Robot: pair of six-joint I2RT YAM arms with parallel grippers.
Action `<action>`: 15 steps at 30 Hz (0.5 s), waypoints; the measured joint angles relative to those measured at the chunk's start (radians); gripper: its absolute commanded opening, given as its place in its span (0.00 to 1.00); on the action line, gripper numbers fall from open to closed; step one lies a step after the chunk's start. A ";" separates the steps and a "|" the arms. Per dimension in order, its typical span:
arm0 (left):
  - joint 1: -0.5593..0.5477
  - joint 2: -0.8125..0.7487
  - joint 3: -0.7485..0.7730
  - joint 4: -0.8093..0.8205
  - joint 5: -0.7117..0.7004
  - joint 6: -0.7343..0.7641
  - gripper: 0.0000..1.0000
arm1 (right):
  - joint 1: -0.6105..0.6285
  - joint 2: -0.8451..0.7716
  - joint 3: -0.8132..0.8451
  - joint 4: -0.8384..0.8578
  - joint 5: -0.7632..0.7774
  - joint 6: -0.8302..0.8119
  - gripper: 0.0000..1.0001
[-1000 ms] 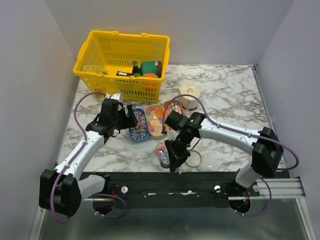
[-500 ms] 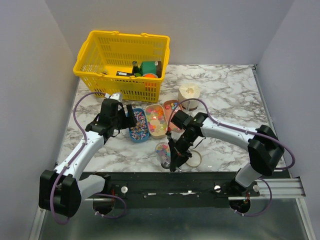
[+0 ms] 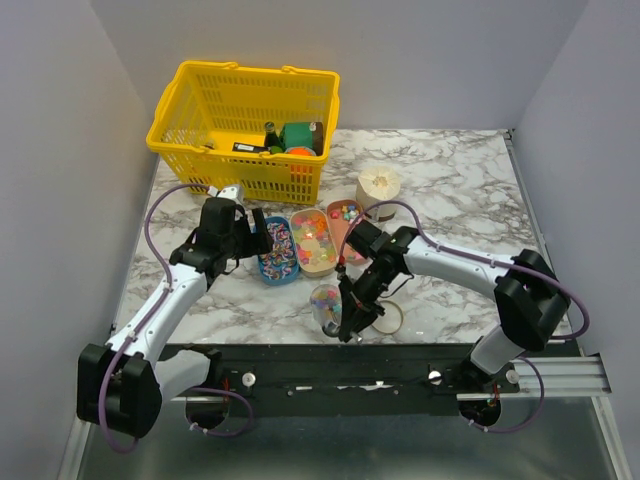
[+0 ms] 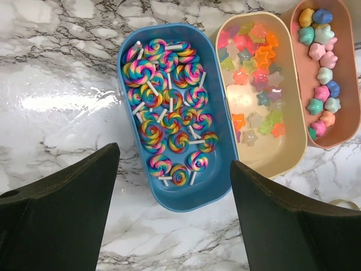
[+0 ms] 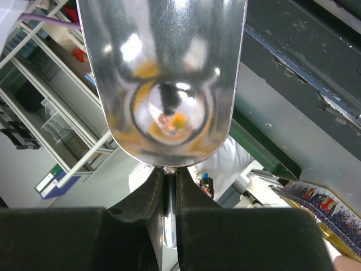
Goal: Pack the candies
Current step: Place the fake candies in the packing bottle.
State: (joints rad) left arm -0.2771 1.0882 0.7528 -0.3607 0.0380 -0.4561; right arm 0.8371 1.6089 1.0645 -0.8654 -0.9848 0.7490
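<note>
**A:** Left gripper point(image 4: 172, 162) hangs right over the blue tray point(image 4: 223, 135), jaws spread wide, nothing between them.

**B:** And that tray's packed with the candies point(image 4: 169, 113): swirly rainbow lollipops, sticks and all. Pressed up against it is the cream tray point(image 4: 285, 155) with flat star-shaped sweets. Next along is the pink tray point(image 4: 345, 68), a line of puffy stars down one side.

**A:** All three ovals sit side by side around the middle of the table point(image 3: 460, 200), just on the near side of the yellow basket point(image 3: 245, 125). The basket fills the far left corner.

**B:** Over to the right gripper point(image 5: 169, 195), and its jaws are pinched almost closed on the thin handle of a shiny metal scoop point(image 5: 163, 73).

**A:** That hand's well above the table, close to the table's near edge. The wrist view shows the polished bowl full of reflections. Can't tell whether anything lies in it.

**B:** Just beside that gripper there's a small clear cup point(image 3: 325, 303) with coloured bits inside.

**A:** On its other side, a tan ring point(image 3: 386, 318) lies flat by the near edge. A wooden roll point(image 3: 378, 186) stands beyond the pink tray, toward the far edge.
</note>
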 measured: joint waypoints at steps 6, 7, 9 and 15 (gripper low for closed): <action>0.000 -0.018 0.000 0.000 0.018 0.000 0.91 | -0.001 -0.036 0.005 -0.002 0.014 0.006 0.01; 0.000 -0.024 0.000 0.000 0.029 -0.001 0.91 | -0.001 -0.044 0.012 -0.008 0.027 0.002 0.01; 0.000 -0.040 -0.001 0.005 0.069 -0.005 0.91 | -0.001 -0.061 0.049 -0.035 0.078 -0.018 0.01; -0.064 -0.080 0.002 0.045 0.191 -0.025 0.90 | 0.009 -0.085 0.208 -0.084 0.247 -0.098 0.01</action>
State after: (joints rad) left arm -0.3416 1.0077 0.7547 -0.3161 0.2287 -0.4808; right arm 0.8463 1.5238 1.2728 -0.9489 -0.7380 0.6510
